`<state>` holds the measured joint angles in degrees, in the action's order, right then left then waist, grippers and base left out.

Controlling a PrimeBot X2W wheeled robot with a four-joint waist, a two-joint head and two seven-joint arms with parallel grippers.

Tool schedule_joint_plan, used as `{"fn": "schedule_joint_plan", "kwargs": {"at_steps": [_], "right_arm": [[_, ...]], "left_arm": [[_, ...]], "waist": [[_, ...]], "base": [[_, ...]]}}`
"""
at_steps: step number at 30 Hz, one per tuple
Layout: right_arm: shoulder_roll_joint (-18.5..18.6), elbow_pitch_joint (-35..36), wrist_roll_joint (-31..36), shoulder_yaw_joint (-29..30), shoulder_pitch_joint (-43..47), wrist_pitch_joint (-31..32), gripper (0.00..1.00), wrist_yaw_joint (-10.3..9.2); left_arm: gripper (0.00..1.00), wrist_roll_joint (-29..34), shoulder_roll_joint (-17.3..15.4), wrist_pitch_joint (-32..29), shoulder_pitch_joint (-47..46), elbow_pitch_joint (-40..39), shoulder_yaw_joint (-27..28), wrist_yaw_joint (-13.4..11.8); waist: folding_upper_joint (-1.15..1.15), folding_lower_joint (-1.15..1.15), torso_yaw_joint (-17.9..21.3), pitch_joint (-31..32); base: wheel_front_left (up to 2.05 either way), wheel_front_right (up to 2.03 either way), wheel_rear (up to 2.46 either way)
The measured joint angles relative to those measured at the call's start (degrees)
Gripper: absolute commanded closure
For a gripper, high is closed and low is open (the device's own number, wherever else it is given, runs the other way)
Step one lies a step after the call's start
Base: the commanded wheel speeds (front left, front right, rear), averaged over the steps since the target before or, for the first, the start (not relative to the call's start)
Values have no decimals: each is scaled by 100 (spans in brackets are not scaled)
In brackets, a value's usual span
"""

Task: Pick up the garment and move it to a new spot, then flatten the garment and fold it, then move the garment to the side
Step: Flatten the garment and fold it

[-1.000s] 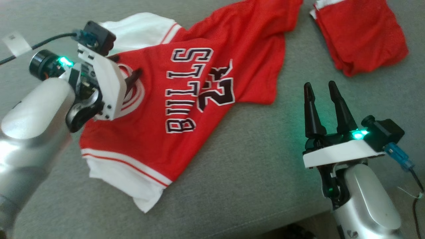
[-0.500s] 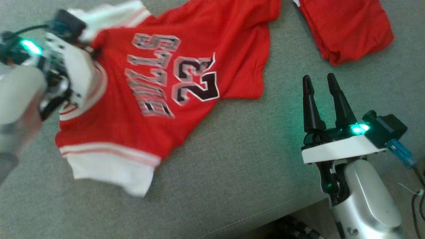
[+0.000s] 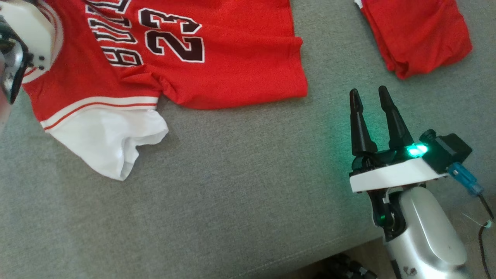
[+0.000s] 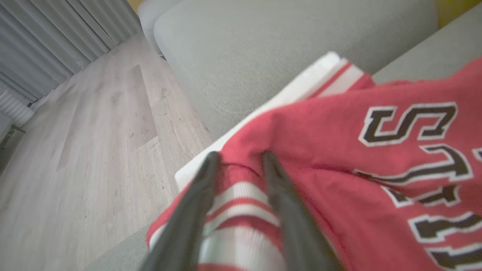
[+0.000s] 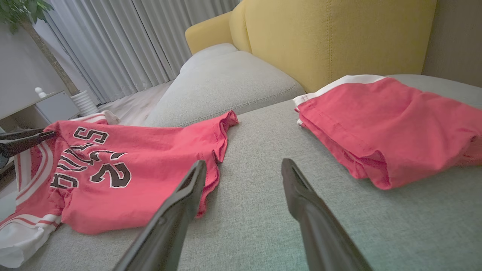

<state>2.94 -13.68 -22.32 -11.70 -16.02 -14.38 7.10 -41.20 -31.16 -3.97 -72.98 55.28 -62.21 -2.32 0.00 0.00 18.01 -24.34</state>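
The garment (image 3: 217, 58) is a red jersey with white sleeves, "BULLS" and 23 on it, spread on the grey sofa seat (image 3: 240, 201). My left gripper (image 4: 237, 160) is half open at its striped collar, with the cloth bunched between the two dark fingers. Its white housing (image 3: 23, 38) sits at the upper left corner of the head view. In the right wrist view the garment (image 5: 131, 169) lies left of my right gripper (image 5: 243, 165). That right gripper (image 3: 368, 93) stands open above bare cushion, well right of the jersey's hem.
A folded red piece of clothing (image 3: 418, 35) lies at the far right of the seat. Behind it rises a yellow backrest (image 5: 331, 37). The seat's front edge (image 3: 310, 259) runs below my right arm. Wooden floor (image 4: 94, 150) lies beyond the cushion on the left.
My left gripper has gripped the collar and pulled the jersey leftward, turning it and stretching it flatter. The head camera has shifted. The right gripper has stayed put, open.
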Motion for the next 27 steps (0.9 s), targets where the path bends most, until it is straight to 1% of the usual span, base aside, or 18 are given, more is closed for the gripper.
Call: {"fn": "schedule_joint_plan", "kwargs": {"at_steps": [1, 4, 6, 11, 17, 19, 21, 23, 27], "right_arm": [[0, 0, 12, -5, 0, 0, 0, 0], [0, -1, 22, -22, -1, 0, 0, 0], [0, -3, 73, -31, -1, 0, 0, 0], [1, -14, 188, 11, -1, -1, 0, 0], [1, -103, 349, 192, 30, -1, 0, 0], [2, -131, 421, 307, 51, -1, 0, 0], [2, -144, 505, 435, 115, -1, 0, 0], [2, -170, 576, 565, 246, -1, 0, 0], [2, -215, 648, 726, 495, -1, 0, 0]], "left_arm": [[0, 2, 27, 154, -18, 59, 30, -31], [0, 62, 136, 711, -87, 248, 133, -245], [0, 67, 236, 944, -108, 379, 164, -288], [0, 15, 501, 1326, -40, 561, 205, -114], [0, -338, 735, 1745, 400, 542, 508, -68], [0, -410, 802, 1804, 642, 398, 616, -73], [0, -460, 865, 1826, 925, 172, 693, -142], [0, -294, 861, 1826, 1247, -291, 798, -385], [0, -242, 866, 1851, 2138, -1370, 1248, -695]], "waist": [[0, 0, -11, -2], [0, 0, -60, -3], [0, 0, -114, 21], [0, 0, -287, 167], [0, -1, -592, 493], [0, -1, -727, 621], [0, -1, -883, 756], [0, -1, -1062, 891], [0, -1, -1429, 1168]], "base": [[0, 0, 0], [0, 0, 0], [0, 0, 0], [0, 0, 0], [0, 0, 0], [0, 0, 0], [0, 0, 0], [0, 0, 0], [0, 0, 0]]}}
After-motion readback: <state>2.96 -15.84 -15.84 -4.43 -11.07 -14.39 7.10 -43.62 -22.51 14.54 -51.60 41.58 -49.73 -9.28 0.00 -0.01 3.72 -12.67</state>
